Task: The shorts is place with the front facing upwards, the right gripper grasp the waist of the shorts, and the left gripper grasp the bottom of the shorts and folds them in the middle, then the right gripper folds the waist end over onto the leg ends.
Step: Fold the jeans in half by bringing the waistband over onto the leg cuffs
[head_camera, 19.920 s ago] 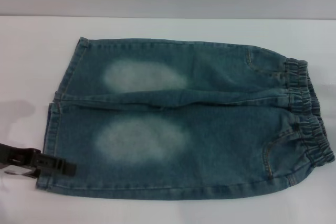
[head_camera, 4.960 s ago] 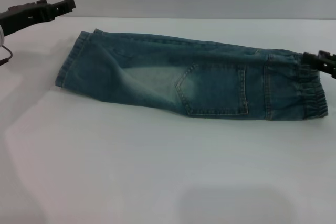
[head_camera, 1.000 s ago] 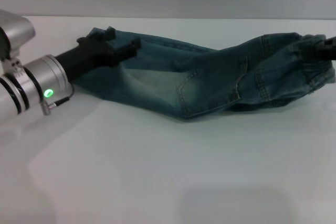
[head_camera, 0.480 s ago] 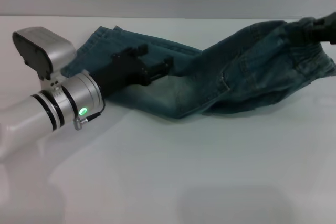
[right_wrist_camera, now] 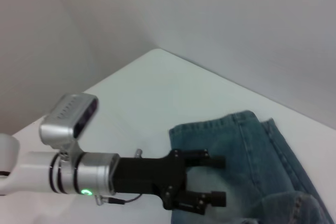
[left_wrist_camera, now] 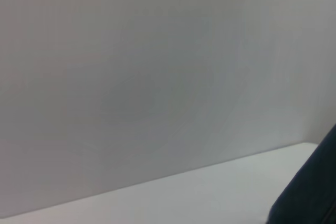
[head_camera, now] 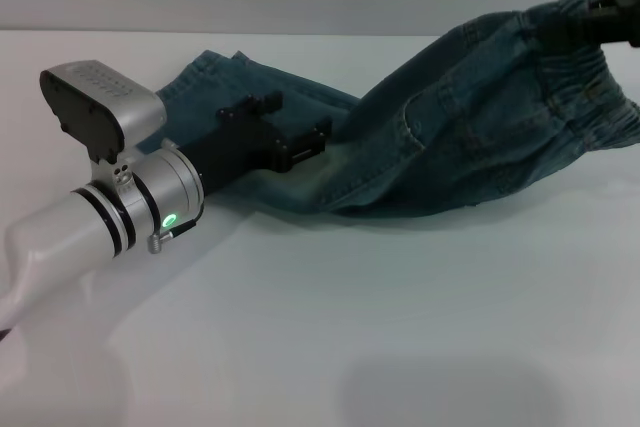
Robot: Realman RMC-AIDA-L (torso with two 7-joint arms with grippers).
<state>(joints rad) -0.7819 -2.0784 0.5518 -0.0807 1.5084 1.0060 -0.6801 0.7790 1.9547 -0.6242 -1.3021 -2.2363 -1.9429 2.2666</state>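
The shorts [head_camera: 450,137] are folded lengthwise on the white table [head_camera: 400,327]. Their ruffled waist [head_camera: 600,77] hangs in the air at the upper right, with my right gripper [head_camera: 612,9] shut on it; only its dark tip shows. The cloth slopes down from there to the flat leg part. My left gripper [head_camera: 300,115] lies low over that leg part, fingers apart, holding nothing. In the right wrist view the left gripper [right_wrist_camera: 218,179] stands open above the denim, and the leg ends [right_wrist_camera: 220,121] lie flat beyond it. The leg ends [head_camera: 205,65] are partly hidden by the left arm.
A grey wall runs behind the table's far edge. My silver left arm [head_camera: 110,217] crosses the table's near left. Bare white table spreads in front of the shorts. The left wrist view shows only wall, table and a dark edge [left_wrist_camera: 315,198].
My right gripper has raised the waist higher and carried it leftward, so more cloth hangs off the table. The left gripper has slid much further right over the legs.
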